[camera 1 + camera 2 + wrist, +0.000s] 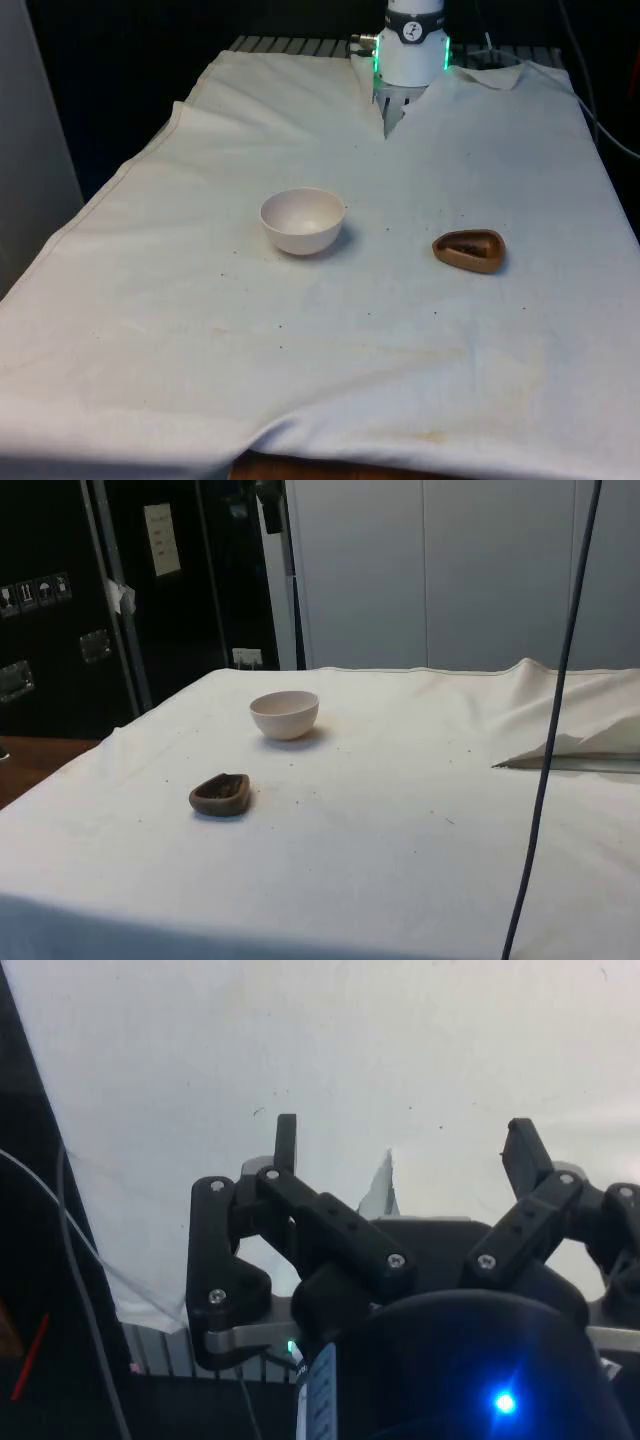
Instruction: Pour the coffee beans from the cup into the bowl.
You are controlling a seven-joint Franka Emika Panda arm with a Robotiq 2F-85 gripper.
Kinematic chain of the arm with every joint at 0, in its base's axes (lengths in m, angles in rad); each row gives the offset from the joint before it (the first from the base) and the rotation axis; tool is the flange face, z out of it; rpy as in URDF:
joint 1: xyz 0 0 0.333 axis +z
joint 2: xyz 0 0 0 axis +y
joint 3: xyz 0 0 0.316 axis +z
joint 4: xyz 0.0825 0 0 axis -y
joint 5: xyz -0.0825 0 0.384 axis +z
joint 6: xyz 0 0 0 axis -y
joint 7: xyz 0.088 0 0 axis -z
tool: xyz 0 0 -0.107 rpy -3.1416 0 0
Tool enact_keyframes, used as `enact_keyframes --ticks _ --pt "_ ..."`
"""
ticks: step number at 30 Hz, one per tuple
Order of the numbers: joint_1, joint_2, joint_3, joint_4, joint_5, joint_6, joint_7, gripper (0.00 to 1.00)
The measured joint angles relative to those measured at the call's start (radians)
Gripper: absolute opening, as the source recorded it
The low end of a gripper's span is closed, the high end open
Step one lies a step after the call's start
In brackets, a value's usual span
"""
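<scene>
- White cloth (pixel 300 380) is covering the table, wrinkled and dotted with small dark specks, with black curtains hanging beyond the far end.
- Dark cabinets (pixel 60 600) are standing behind the table in the side view, next to pale wall panels.
- A pale bowl (pixel 303 220) is sitting upright near the middle of the cloth, looking empty.
- A small brown cup (pixel 469 250) is resting on the cloth toward the front view's right, well apart from the bowl; dark contents, probably coffee beans, are lying inside it.
- The gripper (pixel 400 1160) is hanging over bare cloth in the wrist view, its two black fingers (pixel 286 1145) spread wide and gripping nothing.
- A dark cable (pixel 560 710) is hanging across the side view's foreground.
- The arm's white base (pixel 413 45) is standing at the far edge of the table.
</scene>
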Motion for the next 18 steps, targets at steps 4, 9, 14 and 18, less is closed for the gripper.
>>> enact_keyframes --ticks 4,9,14,18 --pt "0.000 0.005 0.011 0.001 0.000 0.005 0.012 1.00" --pt "0.000 0.009 0.025 -0.004 -0.002 0.017 0.032 1.00" --pt "0.000 0.011 0.051 -0.025 -0.023 0.054 0.065 1.00" --pt "0.000 0.011 0.063 -0.041 -0.035 0.081 0.083 1.00"
